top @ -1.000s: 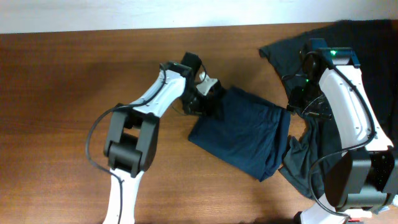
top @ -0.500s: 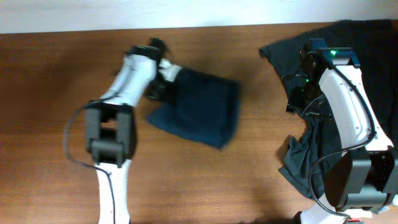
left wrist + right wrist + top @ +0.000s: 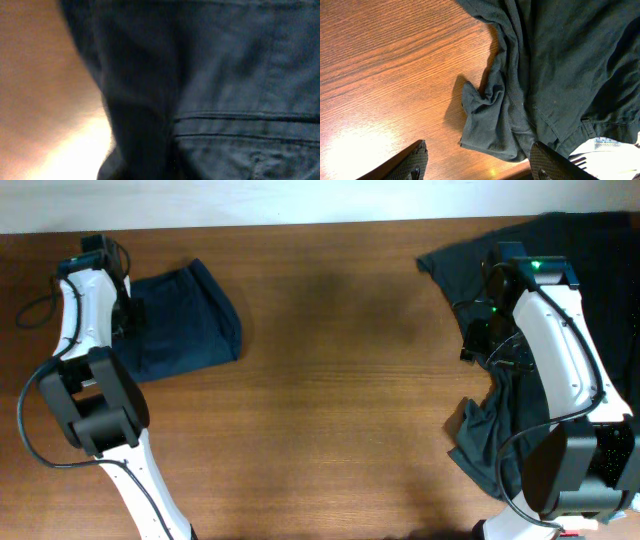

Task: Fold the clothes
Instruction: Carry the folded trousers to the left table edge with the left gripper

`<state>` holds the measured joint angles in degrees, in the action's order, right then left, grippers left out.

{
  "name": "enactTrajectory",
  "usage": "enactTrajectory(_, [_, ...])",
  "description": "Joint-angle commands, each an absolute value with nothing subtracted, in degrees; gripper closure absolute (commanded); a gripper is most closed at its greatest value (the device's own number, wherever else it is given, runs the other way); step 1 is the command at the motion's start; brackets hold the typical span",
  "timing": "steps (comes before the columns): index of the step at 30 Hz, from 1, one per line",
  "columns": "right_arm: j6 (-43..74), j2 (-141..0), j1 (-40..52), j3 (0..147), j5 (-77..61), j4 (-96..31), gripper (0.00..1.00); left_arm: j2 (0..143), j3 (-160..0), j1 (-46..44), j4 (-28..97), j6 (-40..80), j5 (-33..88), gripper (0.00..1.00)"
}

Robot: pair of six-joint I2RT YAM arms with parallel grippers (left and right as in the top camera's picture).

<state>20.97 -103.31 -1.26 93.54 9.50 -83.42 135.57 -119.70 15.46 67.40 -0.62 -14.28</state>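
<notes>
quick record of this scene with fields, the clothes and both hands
navy garment: folded, flat on the table's far left end
black t-shirt: crumpled and unfolded, at the right end
left hand: at the navy garment's left edge; gripping it
right hand: open, above the t-shirt's bunched edge, holding nothing
table: brown wood

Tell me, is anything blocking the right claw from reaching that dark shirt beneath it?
Nothing visible does. The right gripper is open, its fingers framing the crumpled edge of the charcoal T-shirt, with only bare wooden table beside it.
</notes>
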Motion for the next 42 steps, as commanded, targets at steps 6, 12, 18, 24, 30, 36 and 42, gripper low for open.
enactTrajectory(6, [21.3, -102.4, -1.3, 94.1, 9.6, -83.1, 0.3, 133.3, -137.7, 10.7, 69.3, 0.8, 13.5, 0.29])
enactTrajectory(12, [21.2, -102.4, -1.3, 94.0, 9.6, -83.2, 0.3, 137.3, -134.6, -2.4, 65.5, 0.8, 18.9, 0.3])
enactTrajectory(18, [21.2, -102.4, -1.3, 94.0, 9.6, -83.6, 0.27, 144.9, -134.6, -9.5, 68.0, 0.9, 18.2, 0.3])
enactTrajectory(24, [21.2, -102.4, -1.3, 94.0, 9.6, -83.6, 0.26, 147.7, -134.6, -8.0, 76.7, 0.9, 9.8, 0.3])
enactTrajectory(30, [20.3, -102.4, -1.3, 94.0, 9.6, -83.6, 0.26, 147.9, -134.6, -0.4, 83.9, 4.8, 3.0, 0.32])
enactTrajectory(36, [20.3, -102.4, -1.3, 94.0, 9.6, -83.6, 0.26, 147.9, -134.6, 5.9, 84.8, 4.7, -6.7, 0.32])
enactTrajectory(42, [20.3, -102.4, -1.3, 94.0, 9.6, -83.6, 0.26, 147.9, -134.7, 9.3, 84.5, 5.3, -7.6, 0.32])
